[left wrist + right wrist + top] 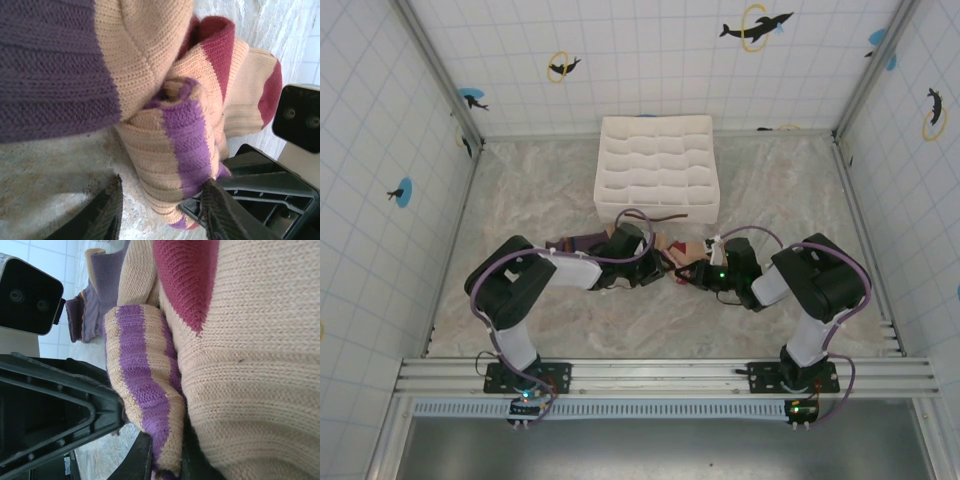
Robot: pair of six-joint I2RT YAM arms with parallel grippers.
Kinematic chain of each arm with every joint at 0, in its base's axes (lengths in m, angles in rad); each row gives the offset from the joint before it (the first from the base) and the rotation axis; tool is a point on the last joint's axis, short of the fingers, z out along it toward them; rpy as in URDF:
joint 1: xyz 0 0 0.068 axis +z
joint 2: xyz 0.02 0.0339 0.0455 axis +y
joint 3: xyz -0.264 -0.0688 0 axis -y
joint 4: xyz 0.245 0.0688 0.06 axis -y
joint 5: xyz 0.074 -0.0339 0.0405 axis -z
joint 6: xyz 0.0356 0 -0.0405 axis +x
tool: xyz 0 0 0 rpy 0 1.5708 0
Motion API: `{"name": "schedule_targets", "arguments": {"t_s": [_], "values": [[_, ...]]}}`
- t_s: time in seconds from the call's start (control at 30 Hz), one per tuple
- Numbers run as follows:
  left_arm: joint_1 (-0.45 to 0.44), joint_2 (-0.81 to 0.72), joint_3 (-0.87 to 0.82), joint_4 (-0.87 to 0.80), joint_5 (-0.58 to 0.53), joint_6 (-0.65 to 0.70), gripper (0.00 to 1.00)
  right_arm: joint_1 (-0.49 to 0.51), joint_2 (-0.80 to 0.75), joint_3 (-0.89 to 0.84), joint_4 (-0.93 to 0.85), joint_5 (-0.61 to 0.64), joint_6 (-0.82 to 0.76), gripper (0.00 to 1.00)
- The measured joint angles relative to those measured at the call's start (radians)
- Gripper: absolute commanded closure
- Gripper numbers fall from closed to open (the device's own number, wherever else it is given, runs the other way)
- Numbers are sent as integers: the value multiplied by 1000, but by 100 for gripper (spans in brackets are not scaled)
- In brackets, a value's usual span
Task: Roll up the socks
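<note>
The socks (669, 249) lie bunched on the table between my two grippers. The dark purple sock (45, 65) with its tan end overlaps the beige sock (250, 85) with dark red patches. A purple-and-tan striped cuff (185, 135) sticks out toward the left wrist camera. My left gripper (162, 215) straddles this cuff, one finger touching it and the other still apart from it. My right gripper (170, 467) is shut on the same striped cuff (142, 375), beside the beige sock (260, 380). Seen from above, the left gripper (655, 268) and right gripper (692, 273) nearly meet.
The white gridded organiser box (655, 165) stands just behind the socks. The right gripper's black body (260, 200) sits very close to my left fingers, and the left gripper's body (50, 410) crowds the right wrist view. Tiled walls enclose the marbled table (520, 190).
</note>
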Motion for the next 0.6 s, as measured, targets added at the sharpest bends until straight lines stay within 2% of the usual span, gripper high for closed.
{"name": "schedule_targets", "arguments": {"t_s": [0.1, 0.17, 0.23, 0.27, 0.43, 0.57, 0.6], "values": [[0, 18, 4, 18, -2, -10, 72, 0, 0, 0, 0, 0, 8, 100], [0, 31, 12, 30, 0, -20, 83, -1, -2, -1, -1, 1, 12, 100], [0, 38, 16, 39, 2, -27, 93, -1, -4, -4, 1, 5, 15, 95], [0, 40, 18, 41, 3, -27, 98, -2, -9, -7, 0, 10, 14, 90], [-6, 44, 28, 35, 8, -25, 100, -1, -64, -25, -31, 37, -6, 65], [-6, 42, 39, 4, 11, -16, 100, 16, -175, -27, -163, 86, -73, 42], [-6, 39, 42, -8, 10, -9, 100, 26, -204, -25, -198, 106, -98, 39]]}}
